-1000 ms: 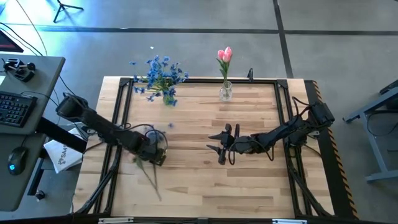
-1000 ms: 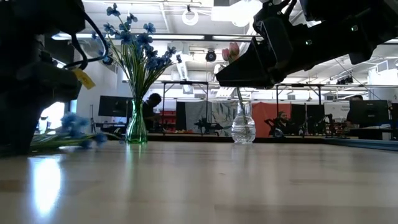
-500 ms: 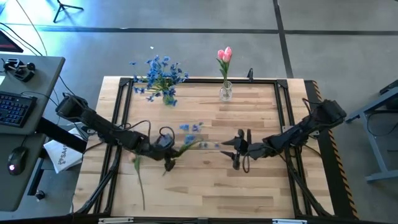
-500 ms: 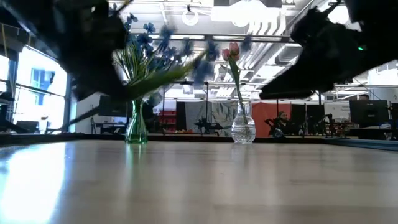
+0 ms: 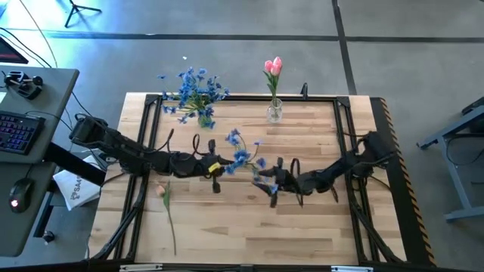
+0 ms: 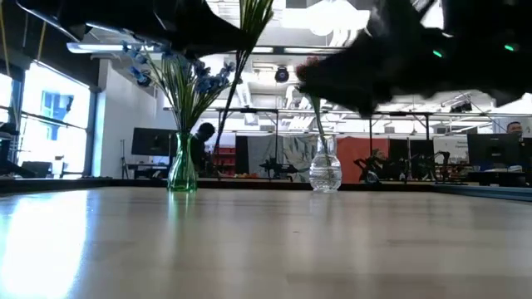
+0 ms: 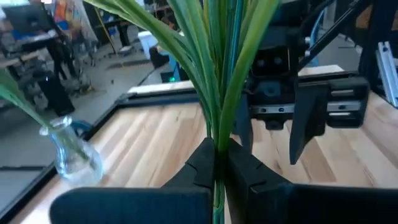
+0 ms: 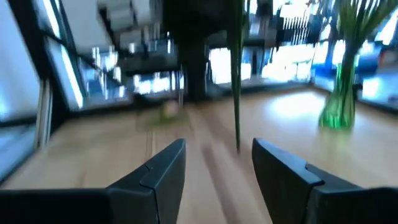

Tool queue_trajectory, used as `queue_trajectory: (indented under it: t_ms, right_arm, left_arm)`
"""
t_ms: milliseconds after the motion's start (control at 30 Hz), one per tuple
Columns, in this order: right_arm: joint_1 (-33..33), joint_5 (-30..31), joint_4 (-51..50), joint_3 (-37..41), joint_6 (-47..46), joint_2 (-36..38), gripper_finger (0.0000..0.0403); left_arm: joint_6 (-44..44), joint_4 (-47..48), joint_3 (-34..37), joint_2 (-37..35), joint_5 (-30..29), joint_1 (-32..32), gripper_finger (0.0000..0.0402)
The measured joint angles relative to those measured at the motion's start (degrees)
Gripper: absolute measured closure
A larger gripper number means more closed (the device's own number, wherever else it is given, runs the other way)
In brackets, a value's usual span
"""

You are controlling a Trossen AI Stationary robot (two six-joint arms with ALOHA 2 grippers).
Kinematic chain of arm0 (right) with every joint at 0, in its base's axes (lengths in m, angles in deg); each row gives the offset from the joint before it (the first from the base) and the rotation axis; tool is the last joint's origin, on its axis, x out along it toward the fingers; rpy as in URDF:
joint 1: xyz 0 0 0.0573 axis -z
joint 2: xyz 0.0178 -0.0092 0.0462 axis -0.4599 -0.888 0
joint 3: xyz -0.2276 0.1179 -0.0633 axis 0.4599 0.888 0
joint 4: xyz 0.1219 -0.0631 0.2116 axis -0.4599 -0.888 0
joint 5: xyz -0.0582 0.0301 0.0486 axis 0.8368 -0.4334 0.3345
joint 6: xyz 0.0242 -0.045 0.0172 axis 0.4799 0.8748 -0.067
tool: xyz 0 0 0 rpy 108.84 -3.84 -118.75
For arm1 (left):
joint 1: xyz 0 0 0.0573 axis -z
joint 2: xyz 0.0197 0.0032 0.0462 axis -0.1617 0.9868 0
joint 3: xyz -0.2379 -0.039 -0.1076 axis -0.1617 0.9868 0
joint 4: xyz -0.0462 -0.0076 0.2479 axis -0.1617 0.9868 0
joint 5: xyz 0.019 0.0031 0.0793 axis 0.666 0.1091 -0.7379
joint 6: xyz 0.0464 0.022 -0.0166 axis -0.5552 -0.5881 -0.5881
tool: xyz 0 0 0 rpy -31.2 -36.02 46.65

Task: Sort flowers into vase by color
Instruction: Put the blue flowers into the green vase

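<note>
My left gripper [image 5: 215, 168] is over the middle of the table, shut on a bunch of blue flowers [image 5: 242, 155] with green stems [image 7: 214, 74]. The bunch stands nearly upright in the low view [image 6: 237, 75]. My right gripper [image 5: 272, 183] is open just right of the blossoms; in its wrist view the stem [image 8: 236, 93] hangs ahead of the open fingers [image 8: 217, 168], untouched. A green vase [image 5: 203, 113] of blue flowers and a clear vase [image 5: 274, 112] with a pink tulip stand by the far edge. One pink tulip [image 5: 163, 195] lies flat on the table. My left gripper pinches the bundle of green stems [image 7: 216, 146] between its two fingers, around the middle of the stems. The fingers come about level from the table's left, lying across the stems. The bunch is lifted clear, nearly upright, and its lower end [image 8: 237, 146] hangs free above the table.
A black frame [image 5: 151, 121] runs around the wooden table [image 5: 249, 234]. A desk with a keyboard [image 5: 19, 128] and mouse stands off the left side. The near half of the table shows bare wood right of the lying tulip.
My left gripper has lifted the blue bunch off the table's left part and carried it toward the middle, and the bunch has swung from lying flat to nearly upright. The pink tulip has stayed lying on the table. My right gripper drew slightly right, then returned toward the bunch.
</note>
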Motion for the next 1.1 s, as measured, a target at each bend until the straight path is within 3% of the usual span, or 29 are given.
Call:
queue_trajectory:
  t_ms: [133, 333, 533, 833, 1100]
  right_arm:
    - [2.26, -2.15, 3.06, -4.98, 4.6, -1.33, 0.0204]
    - [3.62, -1.4, 1.88, -9.18, 10.83, 1.63, 0.0146]
    - [4.98, -1.34, -12.56, -15.5, 10.48, 3.83, 0.0136]
    - [5.88, -1.49, -38.34, -29.89, 10.43, 3.61, 0.0179]
    - [5.84, -2.58, -41.5, -31.57, 9.31, 3.61, 0.0288]
  left_arm:
    - [-0.94, -1.58, 0.0, 0.02, 0.13, 0.22, 0.04]
    - [-0.98, -0.99, 0.0, 0.02, 0.32, 1.03, 0.0401]
    - [-0.92, -1.37, 0.0, 0.0, 0.28, 0.99, 0.0401]
    - [-0.09, -1.41, 0.0, 0.0, -0.43, 0.99, 0.04]
    - [1.68, 1.91, -0.02, 0.0, -0.1, -0.26, 0.0349]
